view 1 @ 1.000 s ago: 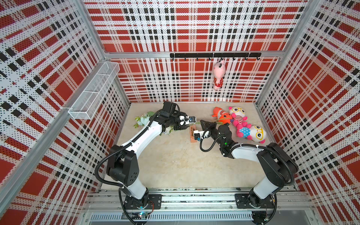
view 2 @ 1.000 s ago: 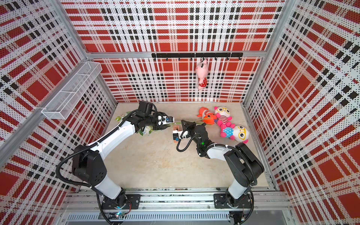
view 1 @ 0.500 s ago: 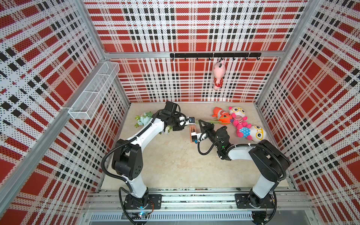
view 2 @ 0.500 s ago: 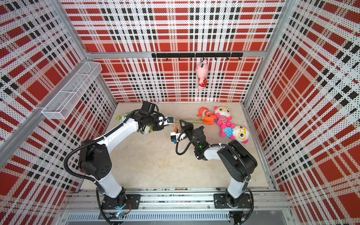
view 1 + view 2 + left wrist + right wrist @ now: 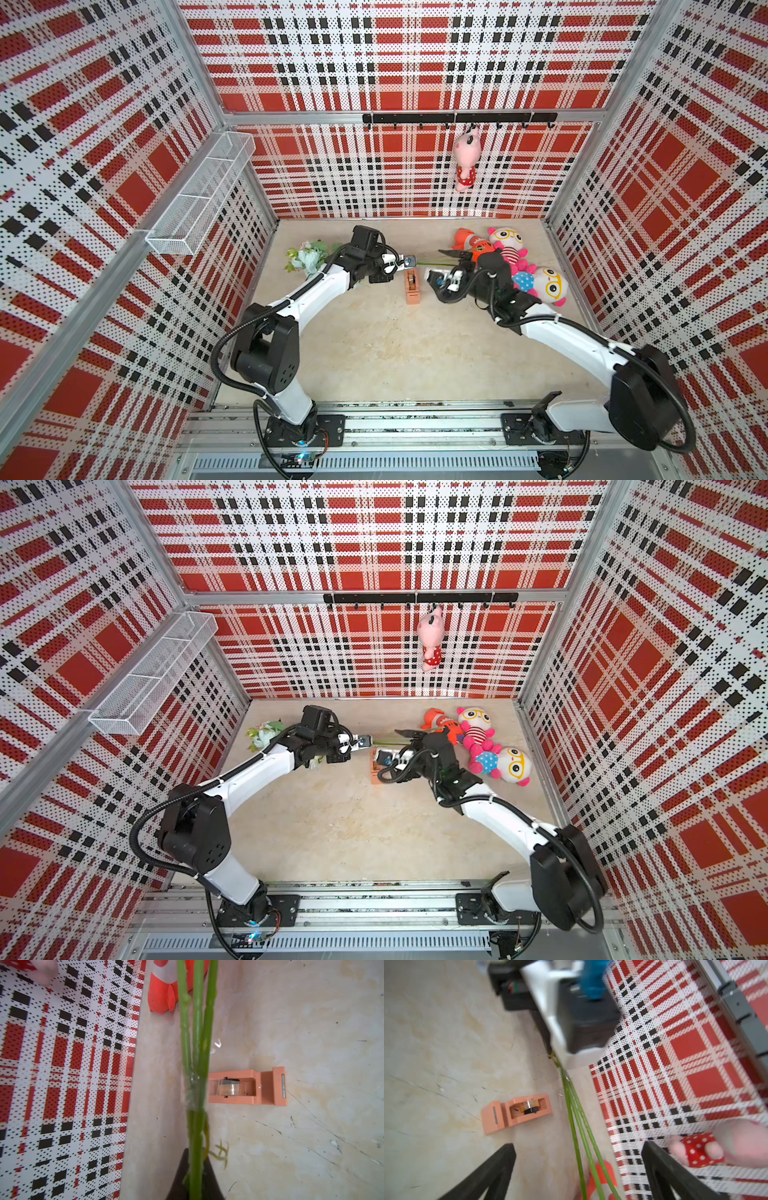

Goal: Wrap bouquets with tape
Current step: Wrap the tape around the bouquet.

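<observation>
**Plaid cell, beige table: stems banded, R jaws wide**

Beige table (image 5: 374,340), plaid walls. L gripper (image 5: 406,262) is clenched on the bouquet (image 5: 307,259) stems (image 5: 195,1043). Blooms sit behind its wrist and bare ends point toward the R arm, prob. to leave free length for wrapping. A clear tape band (image 5: 195,1091) already rings the stems. R gripper (image 5: 578,1147) is spread wide, grasping nothing; the stems pass between its jaws. Dispenser (image 5: 412,286) sits on the table just beside the stems, btw. the arms, likely for short reach. Toys (image 5: 505,249) lie by the R arm.

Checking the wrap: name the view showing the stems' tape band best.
Left wrist: clear tape band around the stems, close and sharp. Right wrist shows only blurred stems; in both top views it is too small.
</observation>
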